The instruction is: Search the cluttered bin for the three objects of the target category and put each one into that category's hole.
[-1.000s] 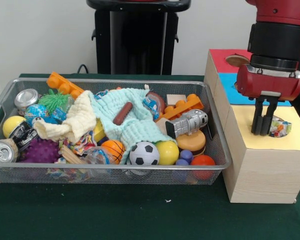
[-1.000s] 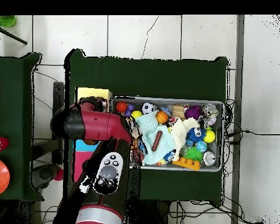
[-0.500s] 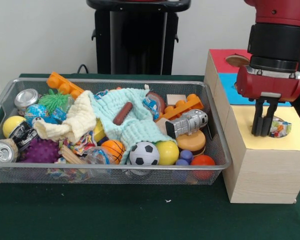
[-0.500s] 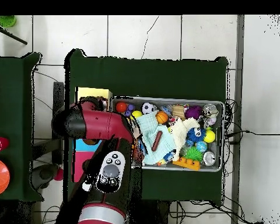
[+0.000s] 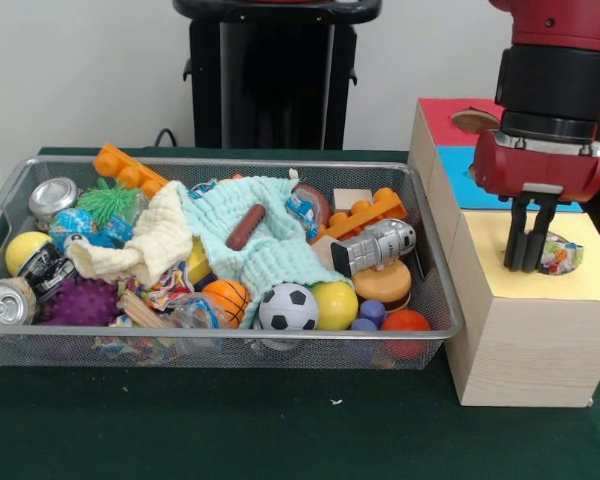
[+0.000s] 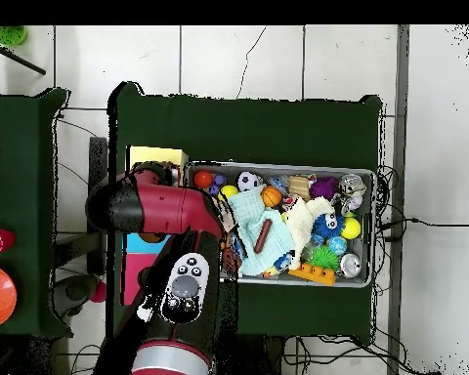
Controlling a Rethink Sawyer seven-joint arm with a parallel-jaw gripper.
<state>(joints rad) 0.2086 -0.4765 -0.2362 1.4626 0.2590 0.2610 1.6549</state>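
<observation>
1. A dark green cloth-covered table [image 5: 280, 430] is carrying the wire mesh bin [image 5: 435, 290] and, just beside the bin's right end in the front view, a pale wooden box [image 5: 525, 345] with red, blue and yellow top panels.
2. Behind the table a plain pale wall is showing, with the robot's black pedestal [image 5: 275, 75] standing at the far edge; from overhead, a white tiled floor [image 6: 277, 59] is surrounding the table.
3. The red and black arm [image 5: 555, 60] is hanging over the box, and its gripper [image 5: 528, 262] is reaching down at the left edge of the hole [image 5: 565, 262] in the yellow panel.
4. The two dark fingers are pressing close together, side by side (whether they are pinching anything cannot be told).
5. A multicolour patterned fabric piece [image 5: 558, 255] is sitting in that hole, just right of the fingertips and touching or nearly touching them.
6. Another patterned scrap [image 5: 165, 290] is lying low in the bin's left half, partly under the pale-yellow cloth [image 5: 145, 245].
7. The mint-green cloth [image 5: 265, 240] is spreading over the bin's middle, with a brown sausage toy [image 5: 246, 227] lying on it.
8. Along the bin's near edge a soccer ball [image 5: 288, 306], a yellow ball [image 5: 335, 305] and a small basketball [image 5: 226, 296] are crowding together.
9. The table strip in front of the bin is lying bare (open room there), while the bin itself is packed to its rim.
</observation>
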